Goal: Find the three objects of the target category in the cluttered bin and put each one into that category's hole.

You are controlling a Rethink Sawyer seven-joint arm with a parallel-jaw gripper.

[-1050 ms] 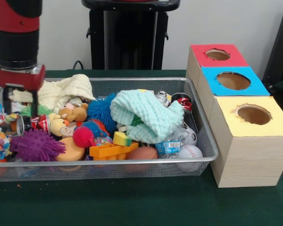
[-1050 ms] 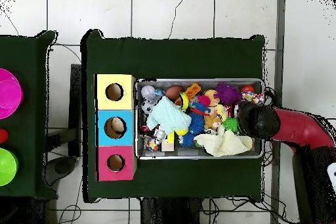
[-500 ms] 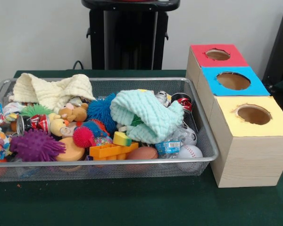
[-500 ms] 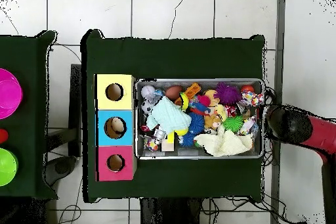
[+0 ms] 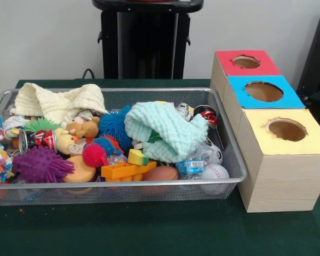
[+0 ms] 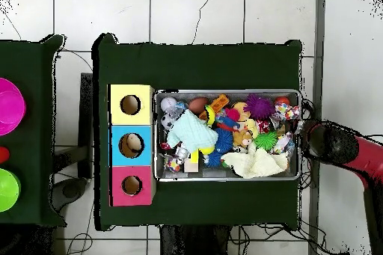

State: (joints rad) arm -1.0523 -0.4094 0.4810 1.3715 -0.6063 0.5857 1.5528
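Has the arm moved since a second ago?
Yes. In the overhead view the arm, which was over the bin's end by the cream cloth, now sits just off that end, away from the boxes.

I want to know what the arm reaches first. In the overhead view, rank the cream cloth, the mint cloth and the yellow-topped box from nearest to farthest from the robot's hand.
The hand is beyond the bin's right end in the overhead view.
1. Cream cloth, at the bin's right end.
2. Mint cloth, left of the bin's middle.
3. Yellow-topped box, past the bin's left end.
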